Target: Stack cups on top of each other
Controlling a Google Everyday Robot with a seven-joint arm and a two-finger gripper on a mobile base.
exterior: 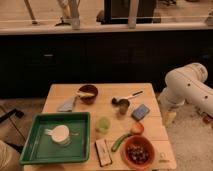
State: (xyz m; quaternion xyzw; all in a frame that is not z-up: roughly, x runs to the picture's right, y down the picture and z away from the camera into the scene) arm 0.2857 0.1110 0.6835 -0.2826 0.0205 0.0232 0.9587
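The tool (168, 117) hangs at the low end of the white arm (189, 86), off the right edge of the worktop (156, 136) and well apart from both cups. Whether it is wide or narrow I cannot tell. The dark olive cup (122, 106) stands upright near the middle of the worktop, a little toward the right edge. The lime green cup (103, 124) stands nearer the front edge, just beside the green tray (35, 150). Neither is lifted, so the stacking looks not yet begun.

The risks, as I judge them, come from crowding. The olive cup has a blue sponge (140, 112) just beside it on the right-edge side, so a reach from that side could push the sponge into the cup and tip it. The green cup looks light, so an off-centre descent would catch rim on rim and knock it toward the tray or the orange bowl (138, 152) at the front right corner. The white mug (60, 134) in the tray and the brown bowl (88, 93) near the back edge could be taken for cups.
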